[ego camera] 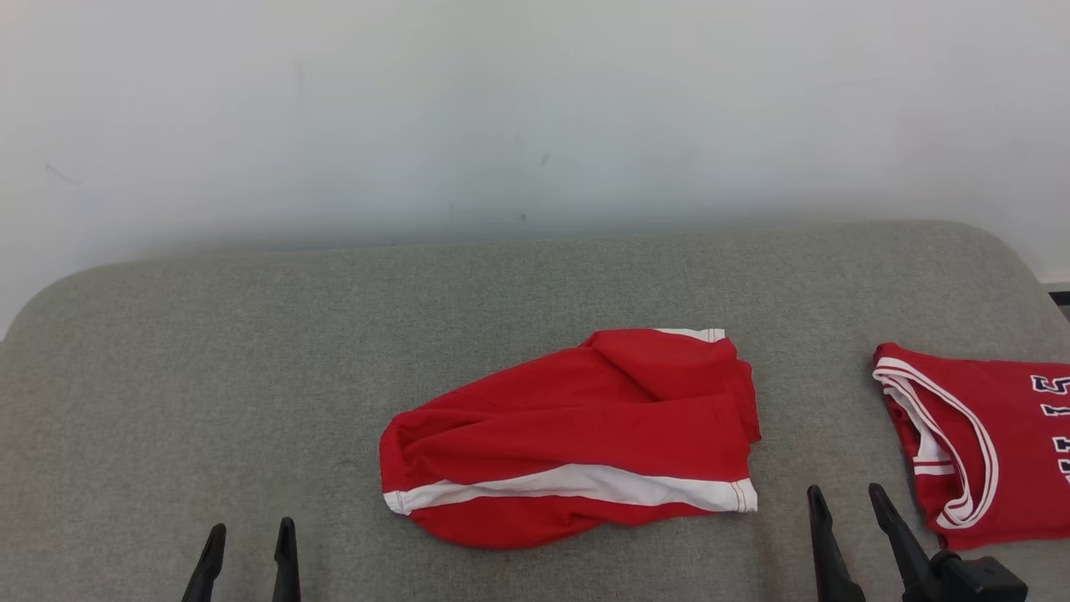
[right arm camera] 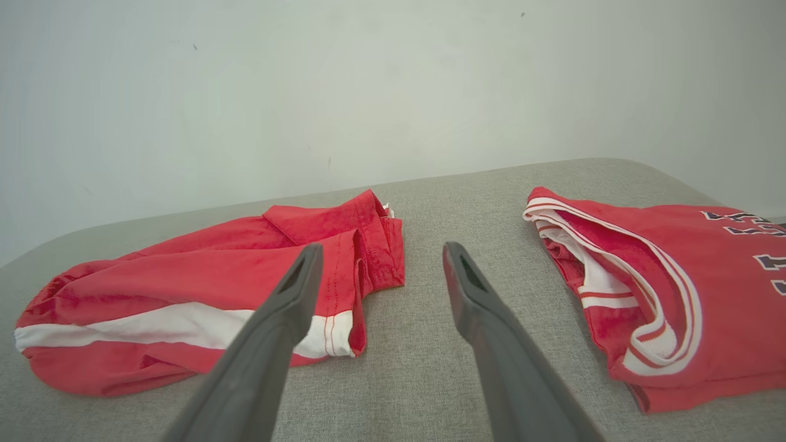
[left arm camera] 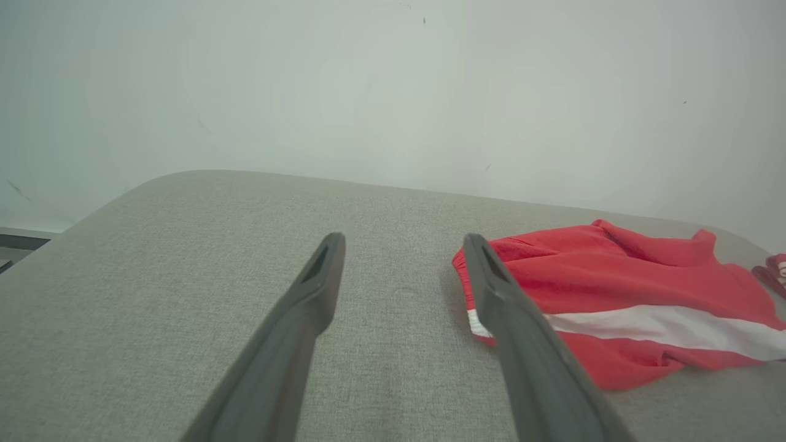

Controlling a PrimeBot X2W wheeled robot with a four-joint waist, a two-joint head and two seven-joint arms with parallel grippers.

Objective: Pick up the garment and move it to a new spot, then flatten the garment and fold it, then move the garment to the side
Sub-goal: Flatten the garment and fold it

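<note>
The garment (ego camera: 577, 439) is a pair of red shorts with a white side stripe, lying loosely folded and wrinkled in the middle of the grey cushion (ego camera: 251, 376). It also lies at the right of the left wrist view (left arm camera: 626, 307) and at the left of the right wrist view (right arm camera: 202, 301). My left gripper (ego camera: 248, 537) stands open and empty at the lower left, well clear of the shorts. My right gripper (ego camera: 844, 495) is open and empty at the lower right, just right of the shorts' hem. Both gripper gaps, left (left arm camera: 402, 242) and right (right arm camera: 381, 252), frame bare cushion.
A red jersey (ego camera: 978, 443) with white trim and dark lettering lies folded at the cushion's right edge, close to my right gripper; in the right wrist view the jersey (right arm camera: 669, 288) is at the right. A pale wall (ego camera: 535, 109) rises behind the cushion.
</note>
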